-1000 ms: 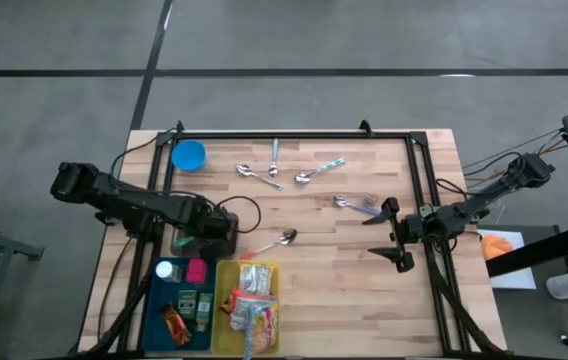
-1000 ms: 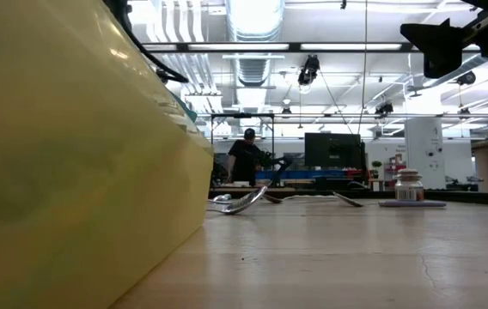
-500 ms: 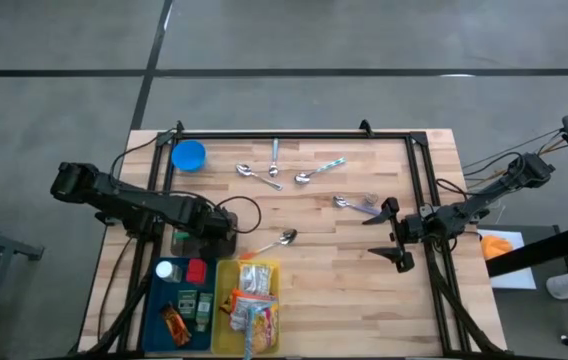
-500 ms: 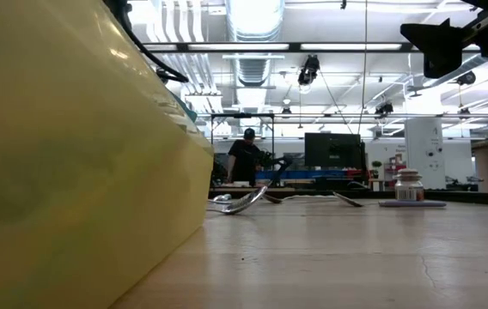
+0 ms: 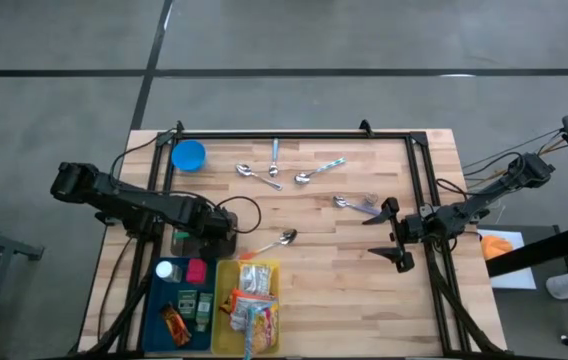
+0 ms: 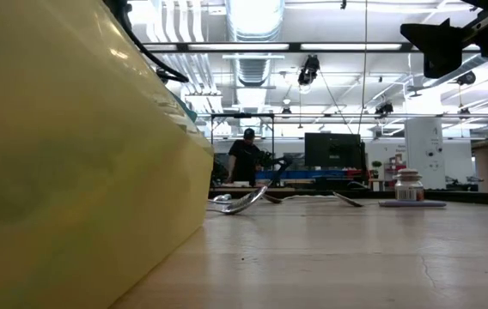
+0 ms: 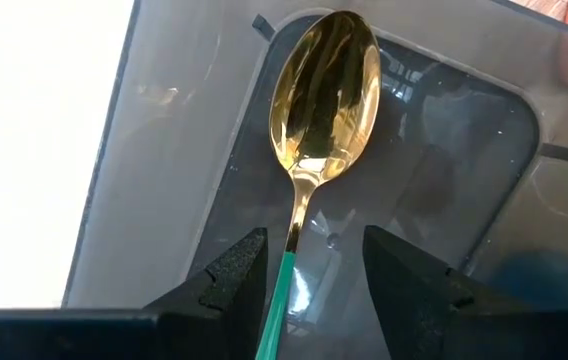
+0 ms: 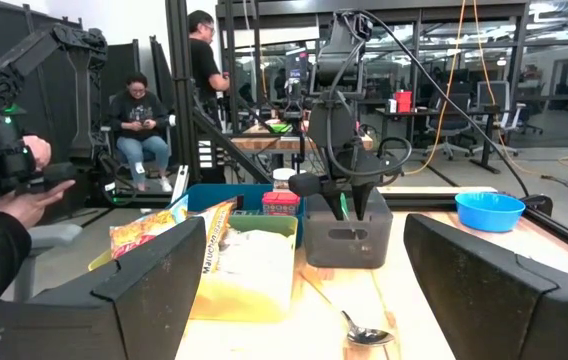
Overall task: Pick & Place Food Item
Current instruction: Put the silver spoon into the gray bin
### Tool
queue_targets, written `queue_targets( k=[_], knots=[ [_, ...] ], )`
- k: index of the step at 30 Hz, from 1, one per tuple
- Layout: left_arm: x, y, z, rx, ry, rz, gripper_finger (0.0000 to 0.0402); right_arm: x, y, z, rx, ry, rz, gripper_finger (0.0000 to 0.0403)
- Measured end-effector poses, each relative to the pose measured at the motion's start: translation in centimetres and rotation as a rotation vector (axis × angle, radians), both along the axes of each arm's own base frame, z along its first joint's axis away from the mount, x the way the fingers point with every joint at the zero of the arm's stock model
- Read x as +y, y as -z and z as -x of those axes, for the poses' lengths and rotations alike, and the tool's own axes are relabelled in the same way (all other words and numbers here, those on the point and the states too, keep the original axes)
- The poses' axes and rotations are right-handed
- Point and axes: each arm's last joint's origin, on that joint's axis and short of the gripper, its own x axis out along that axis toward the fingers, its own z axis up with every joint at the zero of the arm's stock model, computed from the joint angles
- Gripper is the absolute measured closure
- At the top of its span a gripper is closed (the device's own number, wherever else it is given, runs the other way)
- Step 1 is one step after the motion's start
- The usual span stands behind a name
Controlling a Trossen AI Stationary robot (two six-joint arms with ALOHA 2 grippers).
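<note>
A gold spoon (image 7: 324, 95) with a green handle (image 7: 276, 310) is inside a dark grey bin (image 8: 349, 245), bowl end down on the bin's floor (image 7: 444, 150). Its handle (image 8: 342, 207) rises out of the bin. My left gripper (image 7: 314, 240) points straight down over the bin (image 5: 182, 240) at the table's left, open, one finger on each side of the handle. Food packs lie in a yellow tray (image 5: 226, 300) and a blue tray (image 5: 156, 300) at the near left. My right gripper (image 5: 392, 236) hovers open and level at the table's right, holding nothing. My left gripper has the spoon's green handle (image 7: 282, 280) standing between its open fingers, close beside one finger (image 7: 234, 275). I cannot tell whether that finger touches the handle. The other finger (image 7: 404, 270) is clear of it.
Several steel spoons (image 5: 259, 174) (image 5: 320, 169) (image 5: 354, 205) (image 5: 282, 238) lie across the middle of the table, and a blue bowl (image 5: 188, 155) sits at the far left. The yellow tray's wall (image 6: 55, 172) fills the low view's left. People (image 8: 144, 125) are beyond the table.
</note>
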Motion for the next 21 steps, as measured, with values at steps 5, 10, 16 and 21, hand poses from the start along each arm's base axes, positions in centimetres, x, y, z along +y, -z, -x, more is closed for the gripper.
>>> queue_targets(
  k=[5,10,16,21],
  knots=[
    [-0.1,-1.4,-0.4,-0.001,0.000,0.000,0.0232,0.0,0.0,0.0,0.000,0.000,0.000,0.0064],
    [-0.1,-4.5,-1.4,-0.037,0.027,-0.058,0.0232,0.0,0.0,0.0,0.000,0.000,0.000,0.0064],
    [0.3,-8.3,-3.7,-0.211,0.170,-0.242,0.0232,0.0,0.0,0.0,0.000,0.000,0.000,0.0064],
    [2.1,-10.4,-5.7,-0.356,0.259,-0.261,0.0232,0.0,0.0,0.0,0.000,0.000,0.000,0.0064]
  ],
)
